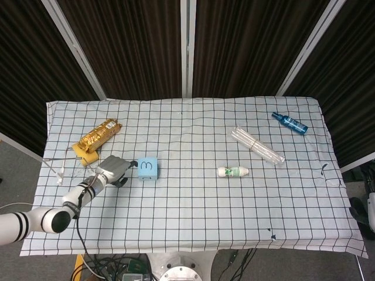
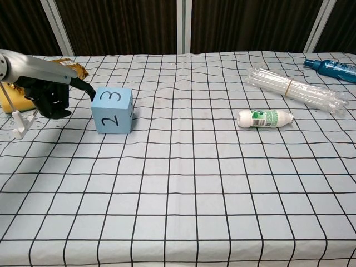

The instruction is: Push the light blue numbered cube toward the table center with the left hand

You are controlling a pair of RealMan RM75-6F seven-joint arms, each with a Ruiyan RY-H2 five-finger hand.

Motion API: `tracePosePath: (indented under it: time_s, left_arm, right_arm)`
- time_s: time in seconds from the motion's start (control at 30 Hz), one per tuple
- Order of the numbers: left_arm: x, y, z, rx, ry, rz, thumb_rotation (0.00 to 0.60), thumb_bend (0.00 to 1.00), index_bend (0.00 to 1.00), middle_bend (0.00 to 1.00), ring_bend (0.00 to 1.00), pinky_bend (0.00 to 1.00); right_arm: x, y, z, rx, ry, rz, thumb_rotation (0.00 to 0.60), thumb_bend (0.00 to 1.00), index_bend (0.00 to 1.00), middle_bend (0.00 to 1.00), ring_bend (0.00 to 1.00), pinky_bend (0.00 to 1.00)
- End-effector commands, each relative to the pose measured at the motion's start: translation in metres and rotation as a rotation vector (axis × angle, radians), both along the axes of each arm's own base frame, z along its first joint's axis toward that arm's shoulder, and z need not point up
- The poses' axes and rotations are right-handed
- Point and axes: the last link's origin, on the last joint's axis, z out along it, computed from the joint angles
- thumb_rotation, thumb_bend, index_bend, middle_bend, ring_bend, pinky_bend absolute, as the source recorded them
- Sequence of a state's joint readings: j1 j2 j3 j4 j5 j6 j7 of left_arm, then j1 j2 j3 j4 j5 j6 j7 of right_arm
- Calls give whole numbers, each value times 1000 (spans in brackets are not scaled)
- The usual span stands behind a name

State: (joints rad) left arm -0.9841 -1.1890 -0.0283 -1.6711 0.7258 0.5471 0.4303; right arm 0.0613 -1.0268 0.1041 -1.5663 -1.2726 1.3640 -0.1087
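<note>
The light blue numbered cube (image 1: pixel 147 168) (image 2: pixel 113 110) stands on the left part of the checked table, a 3 on its top face and a 2 on the face toward me. My left hand (image 1: pixel 113 171) (image 2: pixel 49 95) lies just to its left, low over the cloth. Its dark fingers are curled in and one black fingertip (image 2: pixel 89 90) touches the cube's left side. Nothing is held in that hand. My right hand shows partly at the right edge of the head view.
A gold snack bag (image 1: pixel 97 135) on a yellow block (image 1: pixel 85 154) lies behind the left hand, with a small white plastic piece (image 2: pixel 19 125) near the left edge. A small white bottle (image 1: pixel 233 171), a clear tube bundle (image 1: pixel 256 145) and a blue spray bottle (image 1: pixel 289 123) lie to the right.
</note>
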Motion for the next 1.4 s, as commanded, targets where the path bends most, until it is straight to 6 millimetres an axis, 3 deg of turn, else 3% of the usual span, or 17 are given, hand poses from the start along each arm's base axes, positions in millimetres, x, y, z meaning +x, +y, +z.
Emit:
tracePosePath:
  time_s: [0.03, 0.47, 1.0, 1.4]
  left_arm:
    - [7, 4, -1, -21, 21, -1, 600, 493, 185, 854, 848, 815]
    - [35, 24, -10, -45, 110, -36, 600, 503, 185, 857, 850, 820]
    - [68, 26, -30, -47, 139, -142, 600, 509, 187, 852, 847, 820]
    - [79, 38, -27, -2, 204, -215, 600, 515, 188, 842, 847, 820]
  right_arm:
    - [0, 0, 0, -1, -1, -1, 600, 150, 0, 0, 0, 0]
    - [-7, 1, -1, -4, -7, -18, 600, 150, 0, 0, 0, 0]
    - [-12, 0, -2, -6, -14, -34, 600, 151, 0, 0, 0, 0]
    - [-15, 1, -1, -6, -15, -43, 600, 154, 0, 0, 0, 0]
